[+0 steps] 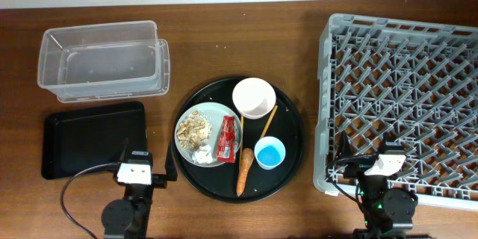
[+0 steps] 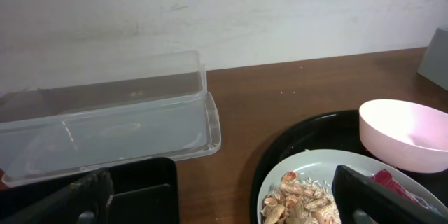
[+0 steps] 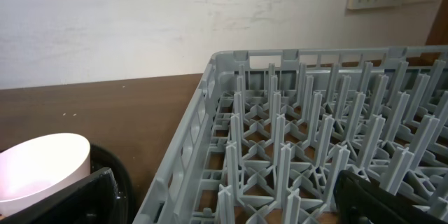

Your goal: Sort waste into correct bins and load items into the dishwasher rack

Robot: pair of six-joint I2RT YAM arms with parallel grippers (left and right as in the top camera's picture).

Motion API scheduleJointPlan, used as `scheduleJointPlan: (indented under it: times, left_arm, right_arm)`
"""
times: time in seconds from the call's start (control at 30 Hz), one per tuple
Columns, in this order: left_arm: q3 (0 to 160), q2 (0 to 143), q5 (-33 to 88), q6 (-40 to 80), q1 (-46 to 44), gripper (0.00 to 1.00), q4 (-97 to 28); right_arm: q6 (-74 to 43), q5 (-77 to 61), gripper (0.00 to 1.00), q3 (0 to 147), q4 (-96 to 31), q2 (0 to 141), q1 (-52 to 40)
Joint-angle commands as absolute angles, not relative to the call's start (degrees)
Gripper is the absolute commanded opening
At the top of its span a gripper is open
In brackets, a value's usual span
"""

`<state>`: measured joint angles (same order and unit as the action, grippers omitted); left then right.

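On the pale plate (image 1: 216, 112) lie beige scraps (image 1: 196, 125), a white tissue (image 1: 203, 153) and a red wrapper (image 1: 226, 138). An orange carrot (image 1: 243, 170), a white bowl (image 1: 254, 97), a blue cup (image 1: 269, 152) and a wooden stick (image 1: 267, 123) lie beside it. The clear tub (image 1: 104, 60) and the black rectangular tray (image 1: 93, 138) are at the left, the grey rack (image 1: 326, 104) at the right. My left gripper (image 1: 146, 160) is open and empty between the black tray and the plate (image 2: 315, 164). My right gripper (image 1: 370, 160) is open and empty at the rack's near left corner (image 3: 294, 112).
The plate, bowl, cup, stick and carrot all rest on a big round black tray (image 1: 291, 131) at the table's middle. Bare wooden table lies between the round tray and the rack, and behind the round tray. A white wall stands at the far edge.
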<state>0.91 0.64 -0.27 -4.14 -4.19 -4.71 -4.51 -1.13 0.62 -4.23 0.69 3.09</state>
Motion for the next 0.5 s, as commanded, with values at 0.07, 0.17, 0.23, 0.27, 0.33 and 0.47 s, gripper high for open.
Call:
scheduleJointPlan:
  times: [0.07, 0.17, 0.23, 0.27, 0.33, 0.47]
  left_arm:
    - [0.56, 0.34, 1.74, -5.21, -4.45, 0.99, -3.95]
    - [2.46, 1.89, 1.74, -4.08, -4.45, 0.99, -4.54]
    - [6.63, 5.72, 1.72, -0.82, -4.45, 0.99, -8.27]
    - [9.17, 7.94, 1.74, -0.82, -4.45, 0.99, -10.15]
    - [16.73, 15.68, 2.04, -0.82, -4.45, 0.99, -15.46]
    - [36.58, 35.94, 7.79, -0.86, -4.47, 0.99, -32.25]
  right_arm:
    - [-4.99, -4.08, 0.98, 0.32, -2.76, 0.40, 3.44]
    - [-4.97, -4.10, 0.98, 1.32, -4.01, 0.54, 3.44]
    - [-4.95, -4.08, 0.98, 4.75, -8.67, 1.89, 3.44]
    - [-4.97, -4.10, 0.98, 7.07, -10.35, 4.01, 3.44]
    - [-4.97, -4.10, 0.98, 13.43, -14.17, 10.66, 3.44]
    - [-4.95, -4.10, 0.98, 33.67, -31.24, 29.85, 3.44]
